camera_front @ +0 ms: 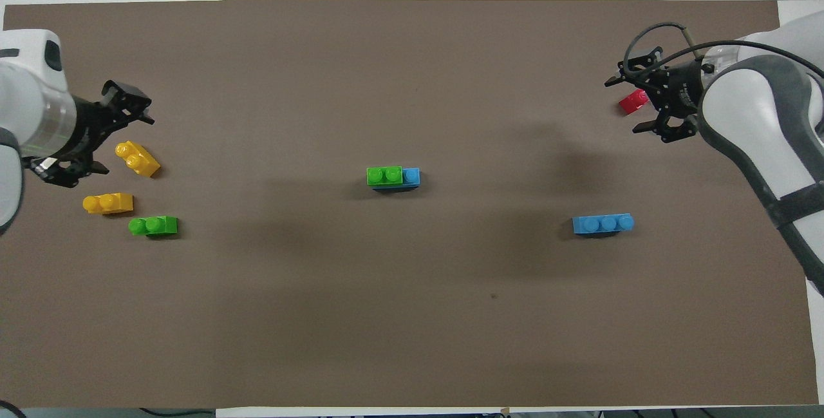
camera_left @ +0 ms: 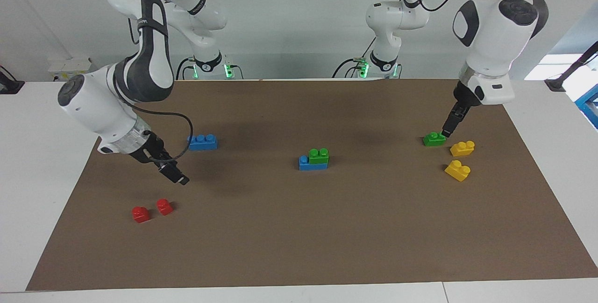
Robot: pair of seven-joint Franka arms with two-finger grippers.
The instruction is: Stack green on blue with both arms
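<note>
A green brick sits on one end of a blue brick at the middle of the mat; the pair also shows in the overhead view, green on blue. A second green brick lies loose toward the left arm's end. A second blue brick lies loose toward the right arm's end. My left gripper hangs high above the mat beside the loose green brick, holding nothing. My right gripper hangs over the red bricks, holding nothing.
Two yellow two-stud bricks lie next to the loose green brick. Two small red bricks lie below the right gripper; only one shows from overhead. A brown mat covers the white table.
</note>
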